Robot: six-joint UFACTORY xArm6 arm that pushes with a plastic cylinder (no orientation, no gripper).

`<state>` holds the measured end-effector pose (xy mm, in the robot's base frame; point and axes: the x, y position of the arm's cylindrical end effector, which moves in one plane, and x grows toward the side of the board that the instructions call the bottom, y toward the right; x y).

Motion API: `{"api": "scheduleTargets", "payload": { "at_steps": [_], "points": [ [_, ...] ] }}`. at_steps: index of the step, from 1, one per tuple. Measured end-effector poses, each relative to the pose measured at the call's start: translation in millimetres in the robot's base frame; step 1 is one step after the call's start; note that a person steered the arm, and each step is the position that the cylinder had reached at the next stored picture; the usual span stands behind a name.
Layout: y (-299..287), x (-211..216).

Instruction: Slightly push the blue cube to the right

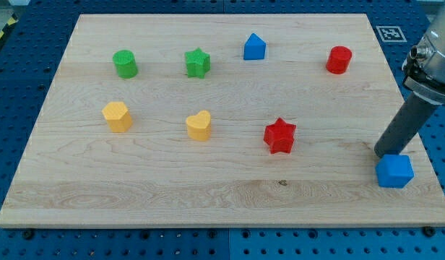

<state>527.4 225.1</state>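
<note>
The blue cube (394, 172) sits on the wooden board (222, 195) near the view's lower right corner, close to the right edge. My tip (386, 153) rests just above the cube's upper left side and looks to be touching it. The dark rod rises from there toward the view's upper right.
A blue house-shaped block (254, 47) and a red cylinder (339, 59) stand near the top. A green cylinder (125, 63) and green star (197, 63) are at upper left. A yellow block (117, 115), yellow heart (199, 125) and red star (279, 135) lie mid-board.
</note>
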Motion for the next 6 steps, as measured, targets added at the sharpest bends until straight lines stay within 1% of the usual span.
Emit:
{"api": "scheduleTargets", "payload": {
  "at_steps": [1,2,4,5,6],
  "points": [
    [-34.3,-2.9],
    [-36.1,9.5],
    [-13.7,16.7],
    [-15.8,25.5],
    [-52.1,-21.2]
  ]
}}
